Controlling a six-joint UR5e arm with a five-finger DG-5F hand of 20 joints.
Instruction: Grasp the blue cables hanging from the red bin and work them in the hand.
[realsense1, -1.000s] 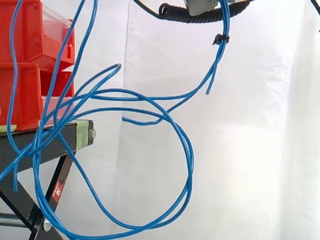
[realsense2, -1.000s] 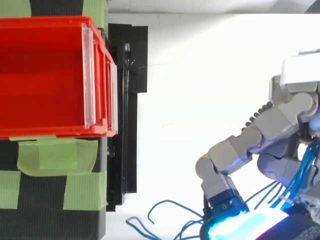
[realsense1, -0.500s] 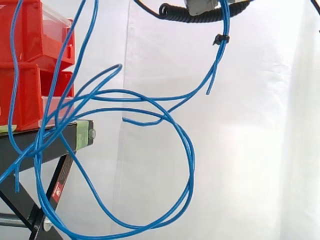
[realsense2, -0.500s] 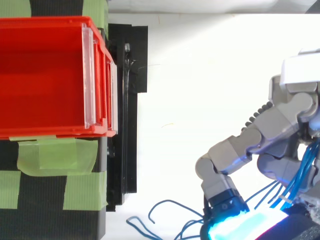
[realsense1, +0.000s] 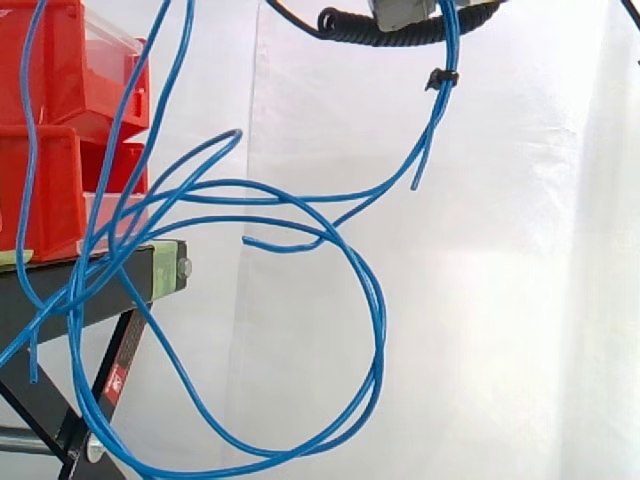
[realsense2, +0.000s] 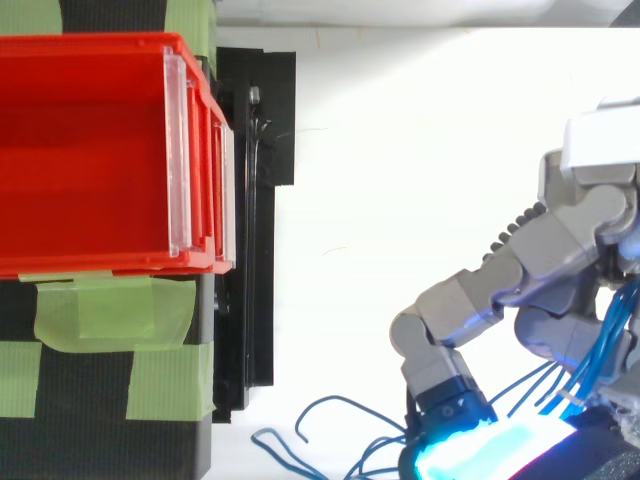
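Blue cables (realsense1: 382, 330) run along the jointed robot arm.

Bright, even light; the white backdrop (realsense2: 400, 150) left of the hand (realsense2: 545, 250) glares, and its pad (realsense2: 490, 445) glows cyan.

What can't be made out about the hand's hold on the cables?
- Side view: top edge cuts off the blue cables above their black tie, hiding the grip.
- Top view: the arm bends beside the cables; the bottom edge cuts off part of the contact.
- Side view: cables run off the top and left edges by the red bin.
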